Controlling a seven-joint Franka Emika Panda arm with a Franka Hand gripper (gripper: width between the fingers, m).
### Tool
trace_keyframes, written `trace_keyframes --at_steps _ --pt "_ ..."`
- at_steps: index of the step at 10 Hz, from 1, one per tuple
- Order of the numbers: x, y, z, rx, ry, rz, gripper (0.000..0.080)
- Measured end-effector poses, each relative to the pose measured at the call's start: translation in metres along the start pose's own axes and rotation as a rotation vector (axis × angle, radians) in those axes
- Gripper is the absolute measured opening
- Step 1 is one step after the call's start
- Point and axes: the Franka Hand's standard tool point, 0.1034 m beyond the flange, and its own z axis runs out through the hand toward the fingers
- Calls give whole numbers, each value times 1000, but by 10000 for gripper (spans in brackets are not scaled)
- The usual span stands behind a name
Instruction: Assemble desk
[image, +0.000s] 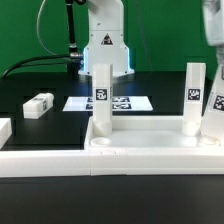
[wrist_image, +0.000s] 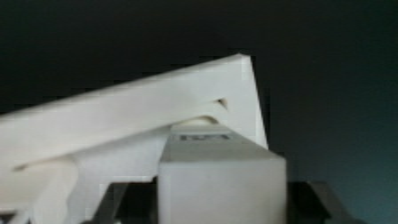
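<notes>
White desk top (image: 140, 142) holds two upright legs (image: 103, 95). Claw (wrist_image: 210, 200) clenches a third leg (wrist_image: 222, 172); a fourth leg (image: 38, 105) lies loose.

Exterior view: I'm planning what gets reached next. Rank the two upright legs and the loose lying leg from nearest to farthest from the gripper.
1. Right upright leg, beside the gripper, at the exterior view's right.
2. Middle upright leg, at the exterior view's centre.
3. Lying leg, on the table, at the exterior view's left.

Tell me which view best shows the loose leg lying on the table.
Exterior view: the loose leg lies whole on the table, at that view's left. The wrist view misses it.
</notes>
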Motion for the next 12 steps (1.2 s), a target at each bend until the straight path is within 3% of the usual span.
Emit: trace_keyframes --at_steps 2,4,5,6,7,8,12 --pt "-2 0 1 2 -2 45 294" --pt "-3 1 2 1 -1 21 530" --pt "-3 1 2 1 -1 12 530" --pt "-2 2 1 -13 6 -64 624" --pt "-4 7 -3 -84 24 -205 643" --pt "-8 5 -5 -73 18 -322 643" --pt "-5 8 -2 -73 11 -594 649"
